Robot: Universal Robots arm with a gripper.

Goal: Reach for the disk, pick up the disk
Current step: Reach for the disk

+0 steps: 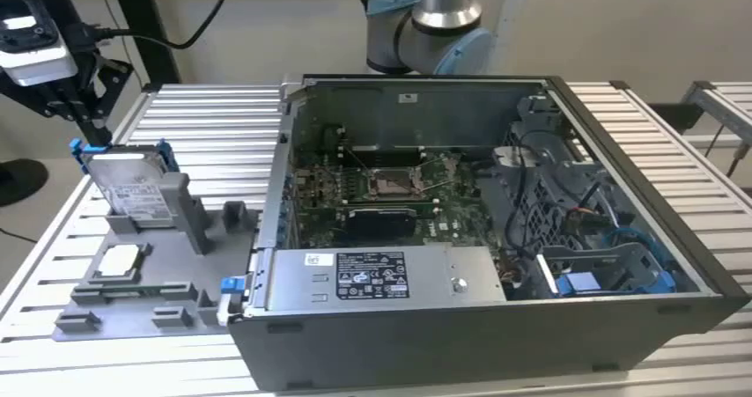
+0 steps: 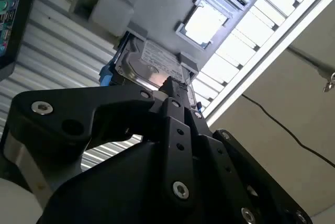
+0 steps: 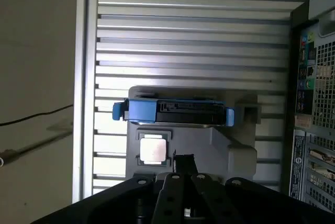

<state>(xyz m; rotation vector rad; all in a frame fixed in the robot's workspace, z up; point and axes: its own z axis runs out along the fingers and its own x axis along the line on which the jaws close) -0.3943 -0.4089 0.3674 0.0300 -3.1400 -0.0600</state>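
Observation:
The disk [image 1: 132,188] stands on edge in a grey fixture [image 1: 165,278] at the exterior view's left, its silver face and white label showing and blue carrier tabs at both top corners. My gripper [image 1: 97,133] hangs just above the disk's top edge, near the left blue tab, apparently clear of it. In both wrist views its black fingers converge to a single tip, shut with nothing between them. The first wrist view shows the disk [image 3: 178,113] edge-on beyond the gripper [image 3: 183,160]. In the second wrist view the gripper [image 2: 170,84] overlaps the disk [image 2: 149,62].
A small square chip [image 1: 121,260] lies on the fixture in front of the disk. An open computer case [image 1: 494,335] stands close on the exterior view's right of the fixture. Everything rests on a roller table [image 1: 200,115]. The arm's base [image 1: 429,27] is behind the case.

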